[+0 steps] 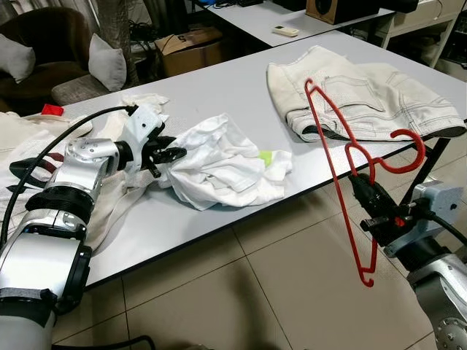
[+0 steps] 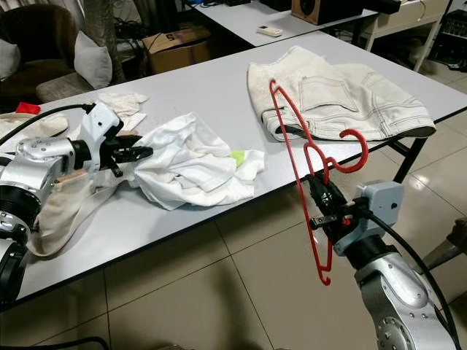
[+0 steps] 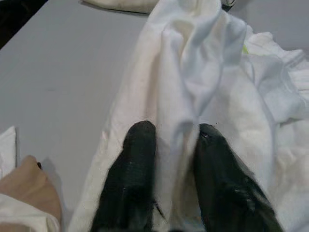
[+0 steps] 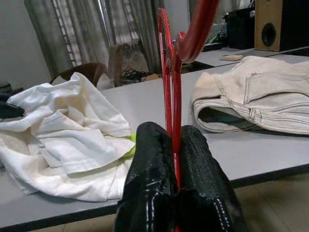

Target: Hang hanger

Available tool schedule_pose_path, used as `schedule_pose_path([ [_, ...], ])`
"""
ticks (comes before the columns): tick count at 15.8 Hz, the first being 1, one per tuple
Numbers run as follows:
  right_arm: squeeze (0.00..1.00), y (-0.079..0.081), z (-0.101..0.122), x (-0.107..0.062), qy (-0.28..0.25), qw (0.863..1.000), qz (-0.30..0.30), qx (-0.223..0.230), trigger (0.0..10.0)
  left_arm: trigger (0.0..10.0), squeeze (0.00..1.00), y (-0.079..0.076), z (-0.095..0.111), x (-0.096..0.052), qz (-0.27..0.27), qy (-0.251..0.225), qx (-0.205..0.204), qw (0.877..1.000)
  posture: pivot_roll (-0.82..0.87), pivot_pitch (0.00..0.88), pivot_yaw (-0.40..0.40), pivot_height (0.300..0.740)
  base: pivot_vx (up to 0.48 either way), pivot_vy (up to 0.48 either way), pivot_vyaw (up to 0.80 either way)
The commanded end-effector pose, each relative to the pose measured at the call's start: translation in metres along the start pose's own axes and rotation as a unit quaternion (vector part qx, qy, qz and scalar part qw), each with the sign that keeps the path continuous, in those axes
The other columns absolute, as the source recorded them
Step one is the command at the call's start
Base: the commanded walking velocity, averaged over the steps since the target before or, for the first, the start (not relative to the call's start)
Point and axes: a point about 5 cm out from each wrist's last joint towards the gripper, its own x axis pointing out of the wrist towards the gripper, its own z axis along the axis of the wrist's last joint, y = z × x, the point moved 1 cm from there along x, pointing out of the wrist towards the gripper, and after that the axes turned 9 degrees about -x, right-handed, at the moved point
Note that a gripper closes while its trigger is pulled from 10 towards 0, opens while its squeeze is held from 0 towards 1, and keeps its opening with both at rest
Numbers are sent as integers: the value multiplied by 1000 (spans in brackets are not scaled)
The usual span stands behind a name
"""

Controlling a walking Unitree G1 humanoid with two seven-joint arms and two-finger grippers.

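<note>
Left eye view shows a long grey tabletop with clothes on it. The right pincer is off the near edge of the tabletop, above the tiled floor. Its two black fingers are pressed together on a red hanger. The hanger is up in the air and leans over. Its hook curls near the pincer, and its far end reaches up over the edge of the tabletop.

Pale jeans lie folded on the tabletop just behind the hanger. A crumpled white shirt lies in the middle, with a small bit of green showing in it. The left pincer is at the edge of this shirt. In the left wrist view its fingers are a little apart, with white cloth bunched between them.

Beside the left arm more pale cloth lies on the tabletop. A small white rag lies further back. A brown box and a dark chair with grey cushions are on the floor behind the tabletop. Another table with a remote on it is further away.
</note>
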Motion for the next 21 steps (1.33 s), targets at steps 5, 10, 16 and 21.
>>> schedule_pose_path([
  [5,0,3,0,-4,2,1000,9,-3,10000,0,0,7,12,-9,-15,-36,-15,999,-228,0,148,740,0,0,0],
  [10,0,6,0,-2,2,1000,15,-3,10000,0,0,7,9,-10,-17,-33,-16,999,-223,0,147,740,0,0,0],
  [16,0,10,0,1,-1,1000,25,-1,10000,0,0,11,20,-12,-4,-72,-37,997,-217,0,157,740,0,0,0],
  [21,0,33,-3,-1,16,993,120,-12,10000,0,0,24,157,-57,-96,-368,-160,911,-188,0,150,740,0,0,0],
])
